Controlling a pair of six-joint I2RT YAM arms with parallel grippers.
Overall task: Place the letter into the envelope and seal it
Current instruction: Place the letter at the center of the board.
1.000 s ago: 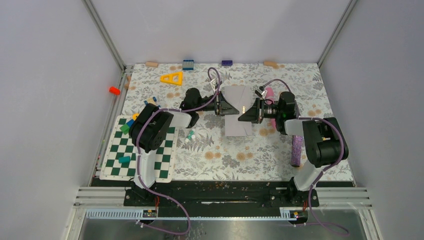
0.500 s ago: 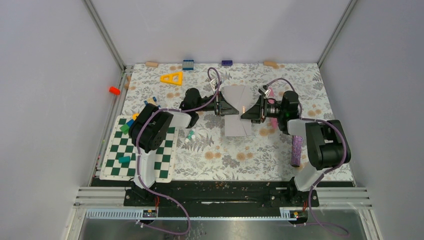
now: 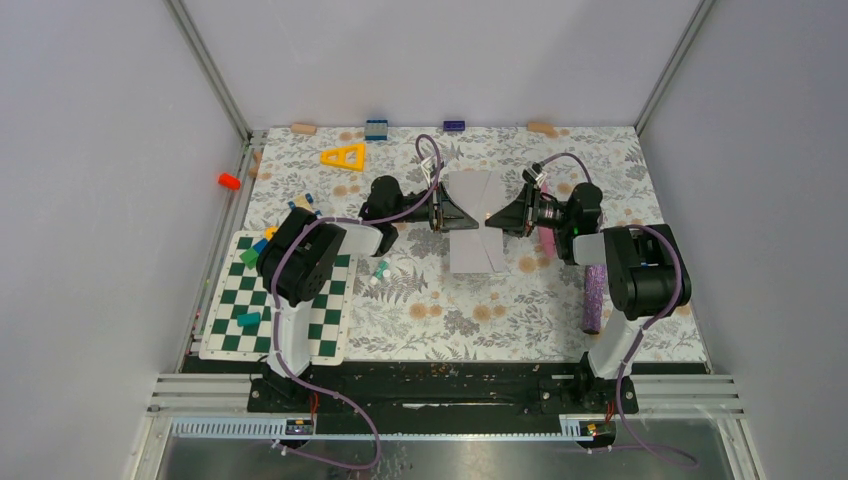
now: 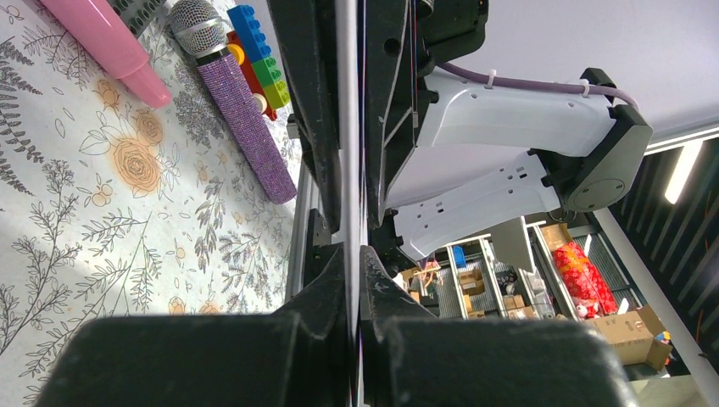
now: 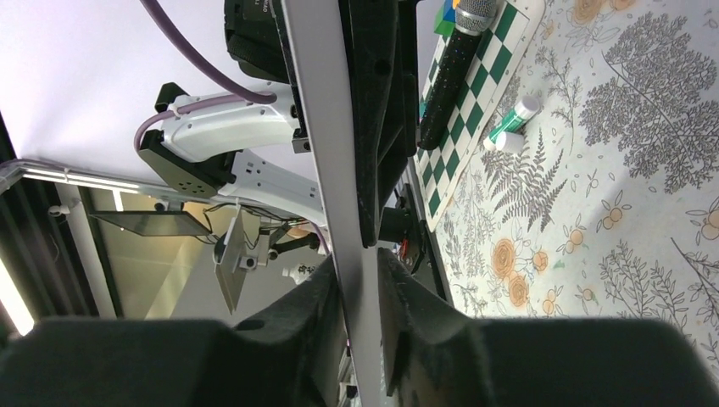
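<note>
The grey envelope (image 3: 476, 222) is held up off the floral table, near its middle, between my two grippers. My left gripper (image 3: 449, 215) is shut on its left side and my right gripper (image 3: 500, 214) is slightly open around its right side. In the left wrist view the envelope (image 4: 348, 127) shows edge-on as a thin sheet running up from between the closed jaws of my left gripper (image 4: 354, 254). In the right wrist view the envelope (image 5: 318, 127) is a grey strip between the slightly open fingers of my right gripper (image 5: 360, 264). The tan letter is not in view.
A green checkered mat (image 3: 232, 318) with small blocks lies at the near left. A purple glitter microphone (image 3: 592, 298) and a pink object (image 3: 546, 241) lie by the right arm. A yellow triangle (image 3: 343, 156) and several blocks lie along the far edge. A green-capped tube (image 3: 380, 270) lies left of the envelope.
My right arm has swung its wrist farther from me and turned, with its gripper still around the envelope's right side. The left arm and the envelope have barely moved.
</note>
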